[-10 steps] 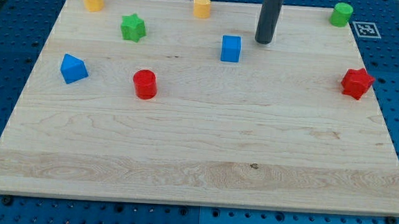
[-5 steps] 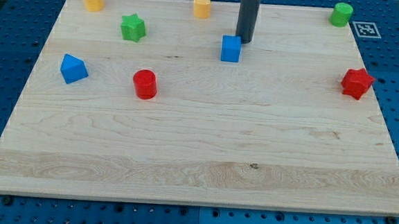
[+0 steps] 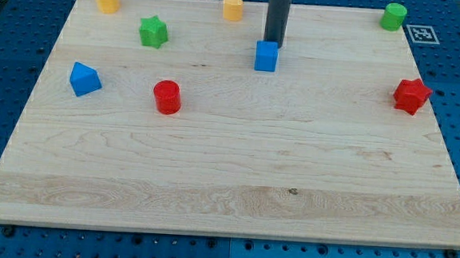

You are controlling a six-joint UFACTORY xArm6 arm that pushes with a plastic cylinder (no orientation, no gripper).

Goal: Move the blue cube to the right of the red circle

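Where no writing shows, my tip (image 3: 274, 44) touches the blue cube (image 3: 266, 57).

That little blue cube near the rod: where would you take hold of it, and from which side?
I cannot grip; I only push. My tip sits right at the top edge of the blue cube. Its flat faces take a push well, so I would probably press that top face, slightly from the view's right, sending it down and left toward the spot right of the red circle.
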